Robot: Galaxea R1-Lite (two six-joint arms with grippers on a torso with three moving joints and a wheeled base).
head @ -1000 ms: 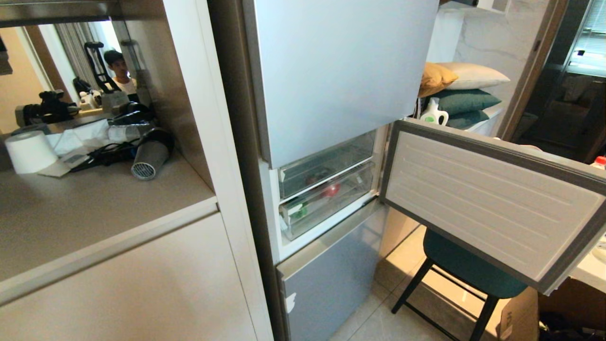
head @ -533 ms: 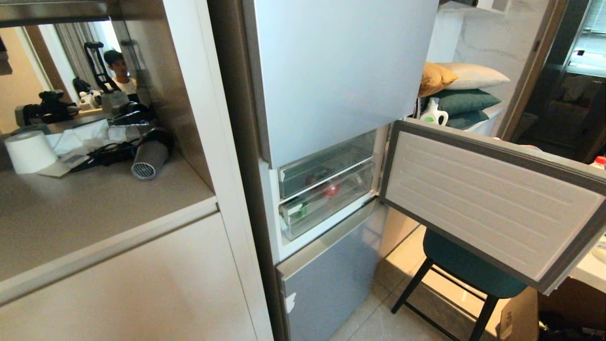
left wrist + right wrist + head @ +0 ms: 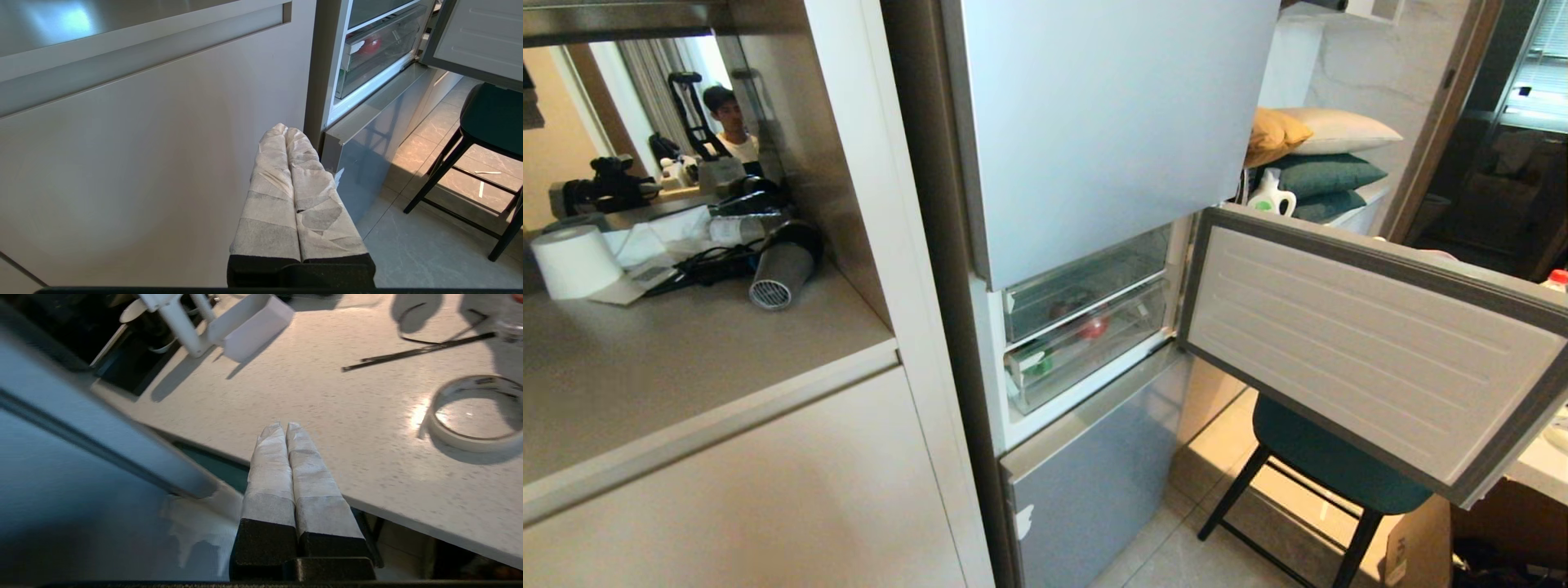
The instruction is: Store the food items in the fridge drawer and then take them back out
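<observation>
- Now pushed in behind an open door (image 3: 1372, 343): drawer (image 3: 1086, 347).
- Right gripper (image 3: 284, 428) over the bench (image 3: 327, 416), jaws together, empty.
- Left gripper (image 3: 284, 130) near a cabinet (image 3: 143, 163), jaws together.

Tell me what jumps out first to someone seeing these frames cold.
The open fridge door swung out to the right over a dark green chair, baring two stacked clear drawers with something red and something green inside. Left of the fridge, a cluttered counter holds a hair dryer and a paper roll. The right gripper is shut above a pale speckled worktop.
</observation>
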